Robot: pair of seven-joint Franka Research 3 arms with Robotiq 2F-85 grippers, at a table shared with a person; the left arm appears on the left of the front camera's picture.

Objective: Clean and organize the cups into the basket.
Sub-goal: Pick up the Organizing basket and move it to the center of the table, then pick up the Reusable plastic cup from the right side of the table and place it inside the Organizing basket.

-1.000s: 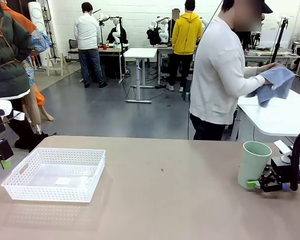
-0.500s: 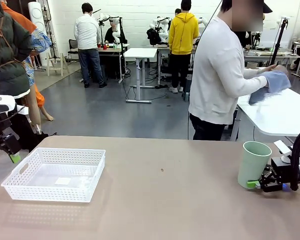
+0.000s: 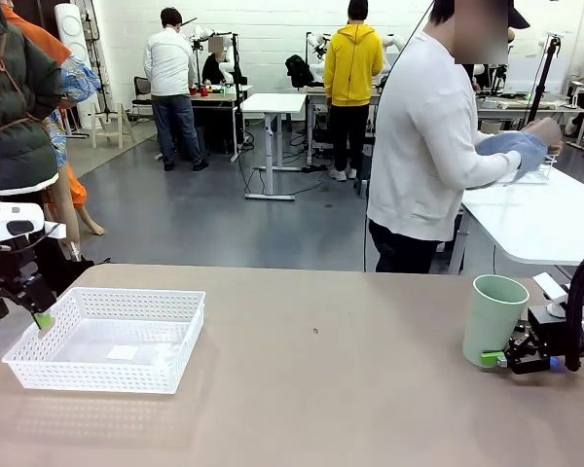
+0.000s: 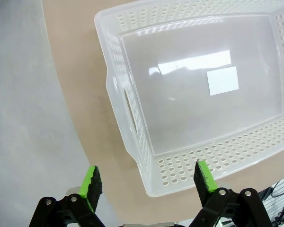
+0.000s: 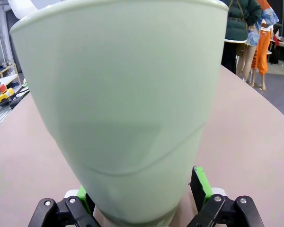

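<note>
Mint cup (image 3: 493, 317) stands upright, mouth up, low between the right claw's open jaws; left claw (image 4: 146, 179) gapes wide.

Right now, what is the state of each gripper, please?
Left gripper: open, holding nothing, over the end of the basket.
Right gripper: open around the mint green cup, which stands upright on the table.

The robot's left gripper (image 3: 41, 319), jaws spread wide, moves rightward and now hangs at the left end of the shallow white perforated plastic basket (image 3: 107, 370). At the far bench, the person's hands (image 3: 543, 131) lift the blue cloth (image 3: 511, 148) higher.
</note>
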